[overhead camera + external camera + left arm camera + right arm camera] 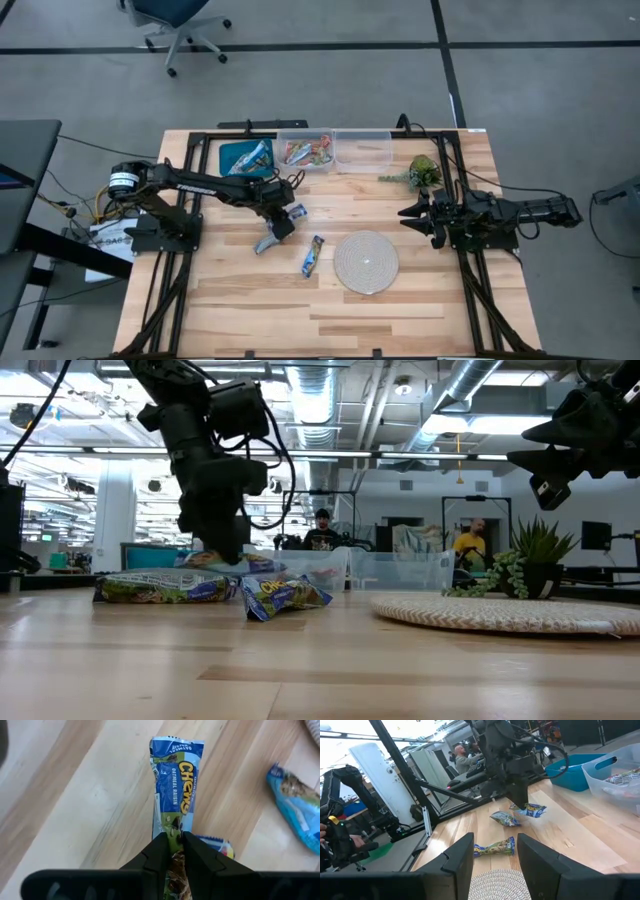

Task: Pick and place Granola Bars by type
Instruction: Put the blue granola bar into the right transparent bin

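My left gripper (281, 224) is low over the table's middle, shut on a blue-and-green granola bar (176, 785) that runs toward the far right. A second bar (297, 211) lies right beside the fingers (215, 842). A blue bar (313, 255) lies flat between it and the round mat. More blue bars sit in the blue tray (232, 160), and multicoloured ones in a clear bin (307, 150). My right gripper (412, 214) hangs open above the table's right side, its fingers spread wide in its wrist view (495, 842). My left gripper pinches the bar's middle between its two fingers, the wrapper squeezed narrow there. The fingers come from above, slanting down, in line with the bar's length. In the low view the bar (165, 588) is up off the table top.
A round woven mat (365, 262) lies right of the loose bars. An empty clear bin (362, 148) stands at the far edge, next to a green plant sprig (415, 172). Bare wood spreads along the near edge. People stand in the room beyond the table.
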Motion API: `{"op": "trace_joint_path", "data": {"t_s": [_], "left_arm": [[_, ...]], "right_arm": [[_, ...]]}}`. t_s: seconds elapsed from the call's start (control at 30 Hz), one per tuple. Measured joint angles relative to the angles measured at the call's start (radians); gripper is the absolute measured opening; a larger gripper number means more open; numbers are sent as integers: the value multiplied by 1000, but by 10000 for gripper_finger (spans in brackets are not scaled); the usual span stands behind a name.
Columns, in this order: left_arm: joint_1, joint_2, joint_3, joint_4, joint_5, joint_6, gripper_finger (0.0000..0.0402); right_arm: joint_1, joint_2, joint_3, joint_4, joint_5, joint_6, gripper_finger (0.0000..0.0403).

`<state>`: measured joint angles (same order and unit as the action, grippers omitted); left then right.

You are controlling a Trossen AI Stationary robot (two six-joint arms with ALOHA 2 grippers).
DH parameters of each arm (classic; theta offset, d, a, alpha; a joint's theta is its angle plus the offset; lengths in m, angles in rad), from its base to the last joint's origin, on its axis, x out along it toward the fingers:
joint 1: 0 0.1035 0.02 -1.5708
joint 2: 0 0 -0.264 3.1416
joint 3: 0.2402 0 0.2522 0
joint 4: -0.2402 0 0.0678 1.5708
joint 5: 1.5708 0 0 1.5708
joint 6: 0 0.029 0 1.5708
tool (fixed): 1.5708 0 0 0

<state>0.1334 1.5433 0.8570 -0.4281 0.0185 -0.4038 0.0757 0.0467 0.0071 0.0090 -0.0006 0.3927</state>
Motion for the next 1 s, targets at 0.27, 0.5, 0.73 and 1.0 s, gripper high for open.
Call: {"op": "trace_joint_path", "data": {"t_s": [0.27,0.5,0.73,1.0], "left_arm": [[12,0,1,113,3,-27,50],[39,0,3,320,11,-88,50],[106,51,160,394,19,-63,50],[188,204,489,349,31,24,50]], "right_arm": [[0,0,0,0,0,0,141],[0,0,0,0,0,0,144],[0,0,0,0,0,0,141],[0,0,0,0,0,0,143]]}}
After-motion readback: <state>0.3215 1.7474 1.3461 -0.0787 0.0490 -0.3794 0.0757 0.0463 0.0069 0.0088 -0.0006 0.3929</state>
